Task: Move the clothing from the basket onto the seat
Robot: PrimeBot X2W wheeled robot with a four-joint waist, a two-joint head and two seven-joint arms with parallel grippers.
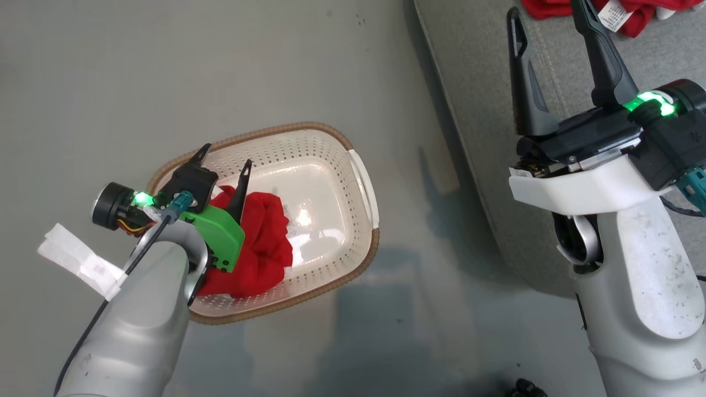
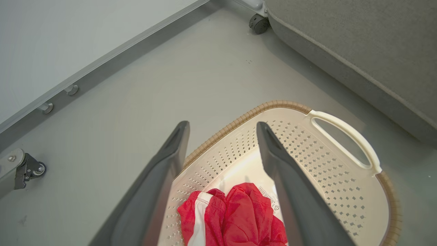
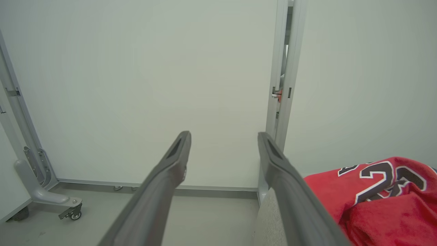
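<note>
- left gripper (image 1: 228,154) wide, holding nothing, over basket (image 1: 309,128). 1 red garment (image 1: 267,242) inside.
- other 1?
- jersey (image 3: 375,191) lies on seat (image 1: 480,82). right gripper (image 1: 546,22) wide, empty. approx 1/2 done.

A smooth grey floor (image 1: 165,66) carries soft, glossy reflections of light. Pale white partition panels (image 3: 136,85) stand on it in silver metal frames (image 3: 280,68), with a narrow gap between two of them. A castered foot (image 3: 70,209) braces one frame at floor level.

Pale forearms (image 1: 656,264); black gripper fingers (image 1: 527,88); green wrist lights (image 1: 651,105); black cable (image 1: 84,342).
</note>
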